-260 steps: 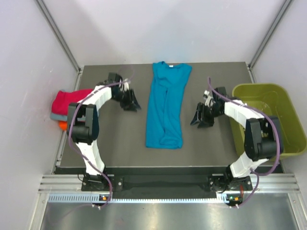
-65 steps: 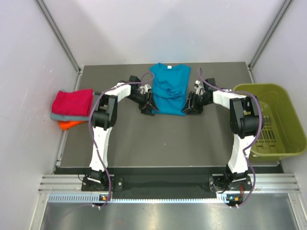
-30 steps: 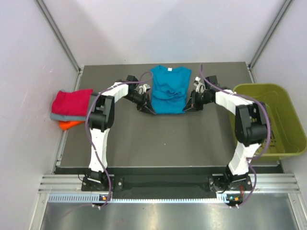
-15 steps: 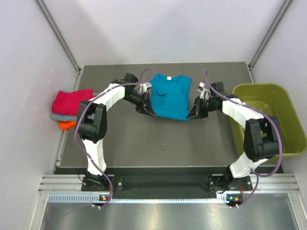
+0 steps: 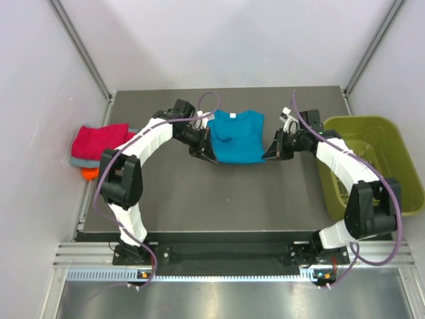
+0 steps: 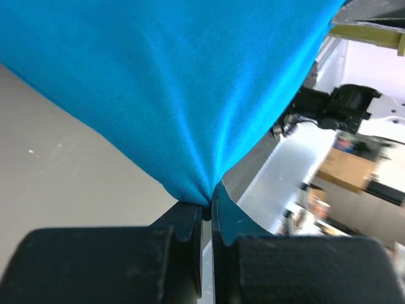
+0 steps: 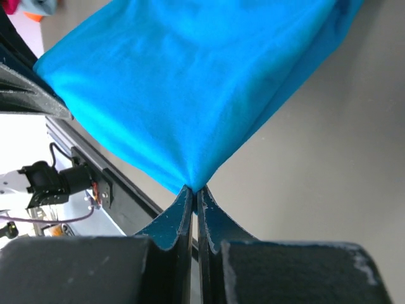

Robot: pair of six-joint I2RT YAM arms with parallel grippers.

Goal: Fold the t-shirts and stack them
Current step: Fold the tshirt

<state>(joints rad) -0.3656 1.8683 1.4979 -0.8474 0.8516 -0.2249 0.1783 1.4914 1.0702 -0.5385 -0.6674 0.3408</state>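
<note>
Pinching one soft teal-blue t-shirt (image 5: 236,136), your left jaws and right jaws grip its corners (three folded shirts (image 5: 99,141) at worktop's (image 5: 232,199) left edge).

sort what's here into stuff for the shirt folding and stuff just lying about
For the job: teal t-shirt, gripped by left pincer and right pincer; magenta-red shirt, grey shirt, orange shirt, stacked.
Lying about: olive-green bin.
</note>
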